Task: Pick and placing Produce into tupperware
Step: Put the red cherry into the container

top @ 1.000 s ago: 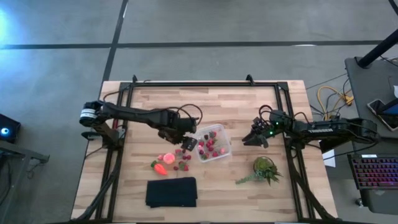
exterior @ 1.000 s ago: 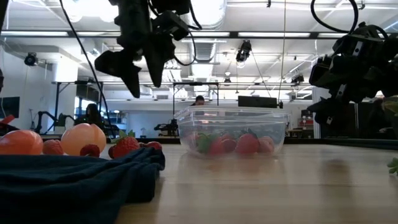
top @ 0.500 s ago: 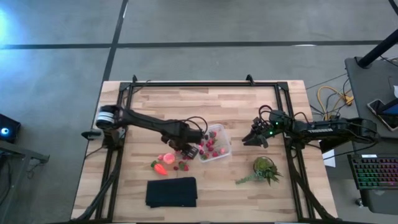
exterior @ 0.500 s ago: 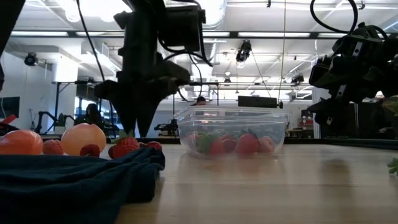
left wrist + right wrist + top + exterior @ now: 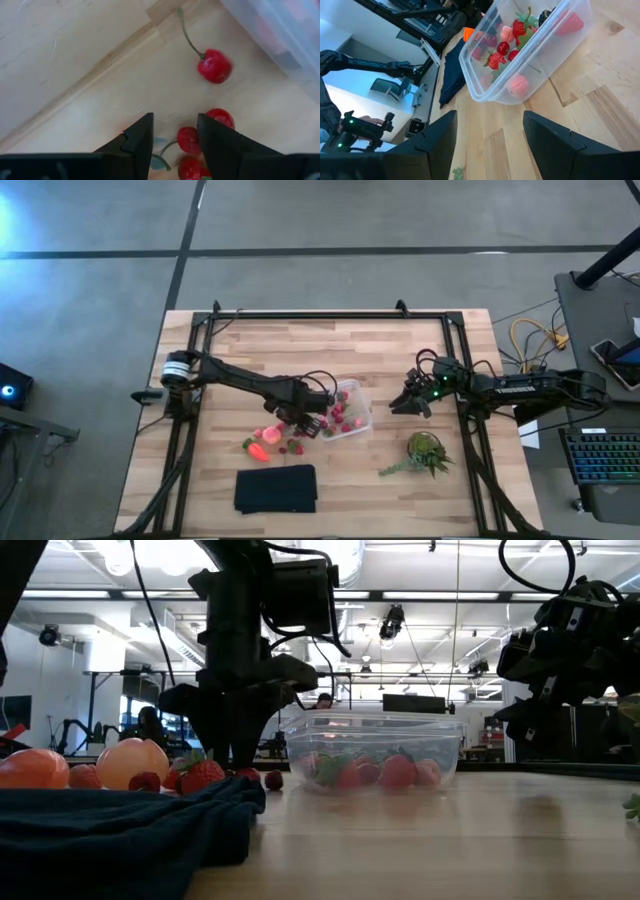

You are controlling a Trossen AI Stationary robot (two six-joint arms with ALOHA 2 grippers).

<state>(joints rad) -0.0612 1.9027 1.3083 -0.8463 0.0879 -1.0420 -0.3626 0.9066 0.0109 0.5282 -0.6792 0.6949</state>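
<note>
On the wooden tabletop [image 5: 300,350], taking the clear container [image 5: 341,409] as the landmark, the nearest thing in the low view is the dark cloth [image 5: 120,830], lying in front of the container and to its left. Just behind the cloth sit the loose pieces of produce: an orange-red carrot-like piece [image 5: 32,769], a pinkish round one [image 5: 134,762], a strawberry [image 5: 201,773] and a small cherry [image 5: 273,779] close to the container's left wall. The left gripper [image 5: 309,420] is down among these pieces, just left of the container; its wrist view shows the jaws spread with nothing between them, a cherry with a long stem [image 5: 214,65] lying ahead of them beside the container's wall and more red cherries [image 5: 189,139] at the fingertips. The container itself holds several red strawberries [image 5: 396,771] with green bits. To its right, well apart, the right gripper [image 5: 410,402] hangs above the tabletop, jaws spread and empty, facing the container. A green leafy plant [image 5: 425,452] lies on the tabletop near that gripper, on the cloth's side of it.
</note>
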